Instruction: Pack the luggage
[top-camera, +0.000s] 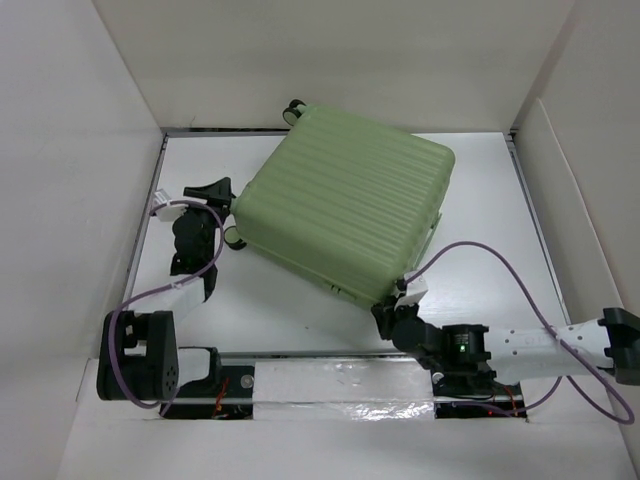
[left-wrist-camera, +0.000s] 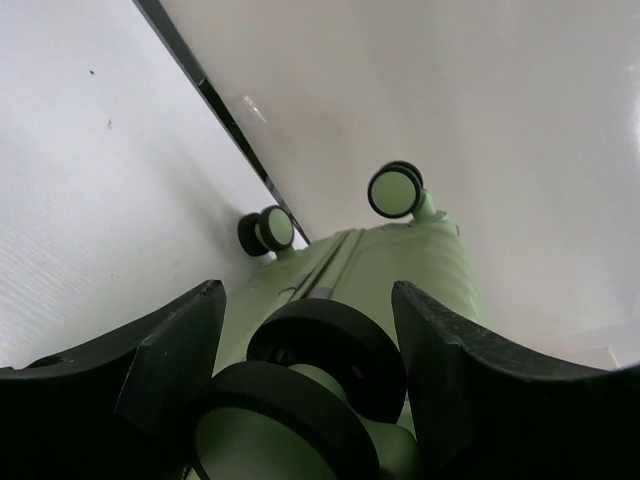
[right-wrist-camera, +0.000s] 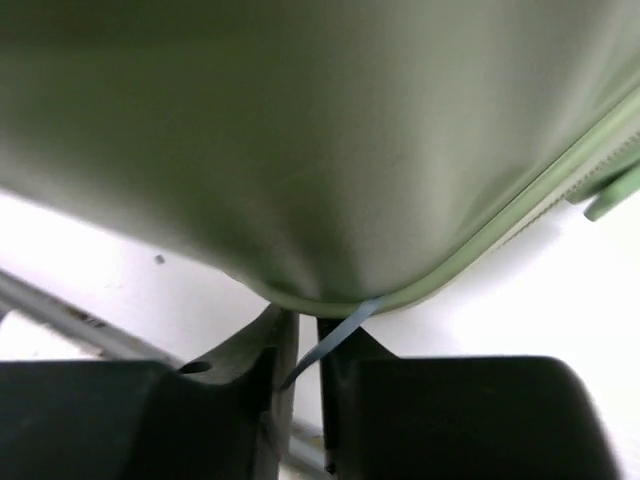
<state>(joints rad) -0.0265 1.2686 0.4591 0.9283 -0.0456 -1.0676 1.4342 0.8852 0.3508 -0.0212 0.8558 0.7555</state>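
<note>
The luggage (top-camera: 345, 205) lies shut and flat on the white worktop (top-camera: 480, 190), ribbed shell up. It is turned askew, with one corner toward the arms and a black wheel poking out at the far corner. From above, both arms reach its near edges, the left at its left corner and the right at its nearest corner, but their fingers are too small there to read.

The left wrist view fills that in. The left pincer (left-wrist-camera: 305, 300) is closed on a black caster, its fingers held wide apart on either side of it. Two more wheels (left-wrist-camera: 395, 190) show farther along the same end of the case, near the wall.

The right wrist view shows something the overhead view does not, a thin light-blue strip (right-wrist-camera: 335, 335) hanging out of the seam at the rounded corner. The right pincer (right-wrist-camera: 305, 335) is clenched on that strip, its fingers drawn to a narrow slit just under the shell. The zip line (right-wrist-camera: 560, 180) runs off to the right.
</note>
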